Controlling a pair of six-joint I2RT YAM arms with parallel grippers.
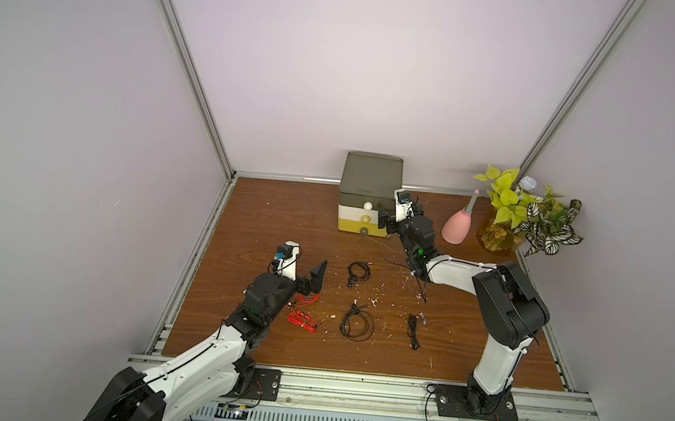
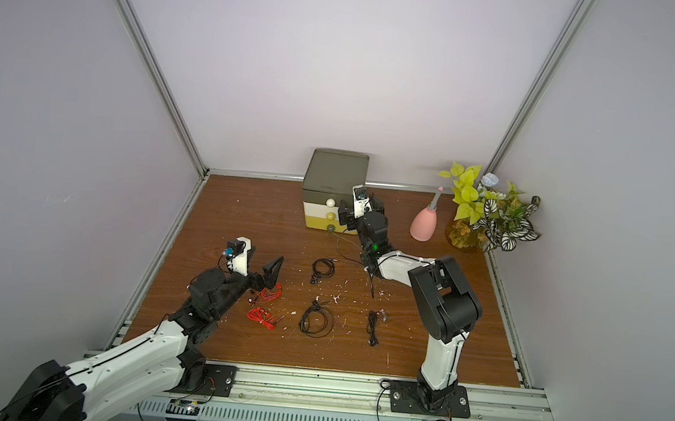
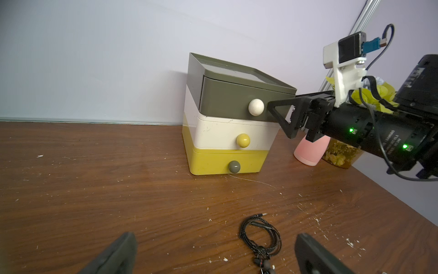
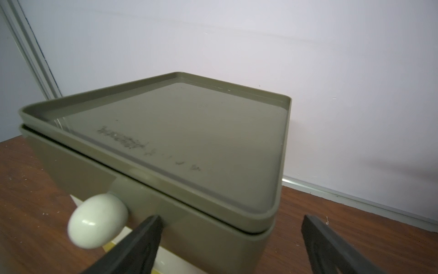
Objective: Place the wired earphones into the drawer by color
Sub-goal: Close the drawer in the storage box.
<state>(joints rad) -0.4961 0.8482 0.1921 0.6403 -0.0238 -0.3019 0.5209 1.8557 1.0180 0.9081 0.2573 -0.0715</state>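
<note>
— Any writing you can read from there?
— One word: I make out "DAMIAO" in white on the black motor housing (image 3: 388,138), at the right of the left wrist view. The smaller lines under it are blurred.
— And the drawer (image 4: 213,132)?
— There is a raised mark on its top, left of centre in the right wrist view. I can't read it.

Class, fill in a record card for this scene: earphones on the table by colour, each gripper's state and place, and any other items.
red earphones: two bundles on the table
black earphones: three bundles, mid-table, apart from each other
left gripper: open, above the table by the red bundles
right gripper: open, at the olive-grey top drawer, fingers beside the white knob, not around it
other items: pink bottle, potted plant, far corner
</note>
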